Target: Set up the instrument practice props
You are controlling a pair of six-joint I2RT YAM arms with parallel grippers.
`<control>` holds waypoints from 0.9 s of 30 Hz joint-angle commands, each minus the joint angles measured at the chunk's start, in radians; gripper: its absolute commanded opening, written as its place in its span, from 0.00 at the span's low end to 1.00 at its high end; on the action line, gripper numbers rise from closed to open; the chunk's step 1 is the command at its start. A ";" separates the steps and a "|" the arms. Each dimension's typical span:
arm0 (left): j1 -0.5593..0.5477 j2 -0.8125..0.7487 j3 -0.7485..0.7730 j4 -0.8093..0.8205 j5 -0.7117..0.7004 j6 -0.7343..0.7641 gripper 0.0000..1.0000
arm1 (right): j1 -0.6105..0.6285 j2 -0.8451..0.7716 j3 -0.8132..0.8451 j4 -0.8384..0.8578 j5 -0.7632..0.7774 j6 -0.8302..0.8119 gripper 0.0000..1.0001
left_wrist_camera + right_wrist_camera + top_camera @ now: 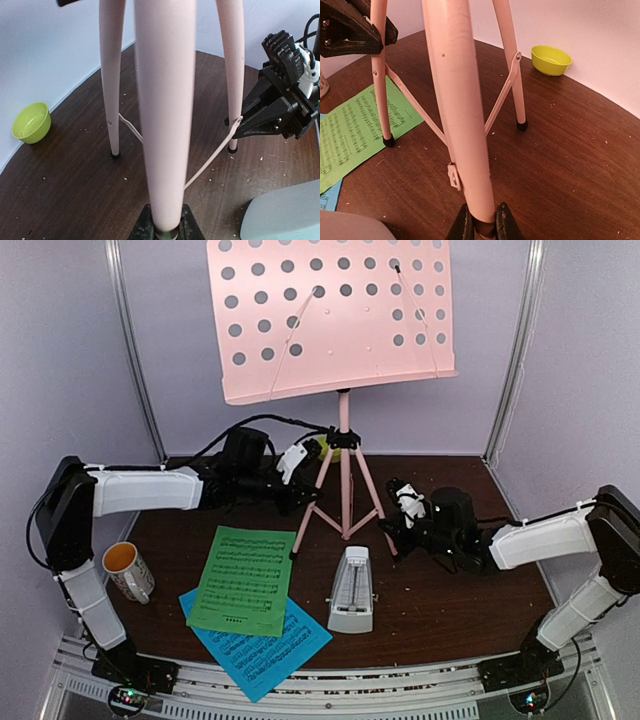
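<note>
The dark wooden worktop (450,590) carries everything. The pink music stand (330,315) stands upright on its 3 legs at the back centre, its perforated desk tilted high above the arms. At the front left, the blue sheet of music (265,655) lies flat and skewed, partly covered by the green sheet (245,580), whose far corner lies close to the foot of 1 stand leg. The white-grey metronome (351,590) stands upright just in front of the stand, right of the 2 sheets and clear of them. The left end effector (165,229) is pinching the stand's left front leg, and the right end effector (481,225) is pinching the right front leg. A white mug (127,570) sits near the left edge, beside the left arm. A small lime-green bowl (31,122) rests behind the stand by the back wall.
</note>
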 commanded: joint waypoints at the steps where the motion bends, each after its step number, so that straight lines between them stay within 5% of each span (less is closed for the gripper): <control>1: 0.074 0.025 0.148 0.085 -0.114 0.055 0.00 | -0.076 0.070 0.068 -0.063 0.279 0.016 0.00; 10: 0.090 0.147 0.297 0.046 -0.099 0.041 0.00 | -0.099 0.197 0.276 -0.171 0.251 0.018 0.00; 21: 0.110 0.129 0.203 0.091 -0.021 0.010 0.01 | -0.125 0.161 0.215 -0.163 0.033 0.005 0.00; 27: 0.111 0.115 0.172 0.112 -0.008 -0.002 0.33 | -0.123 0.180 0.252 -0.188 -0.055 -0.008 0.00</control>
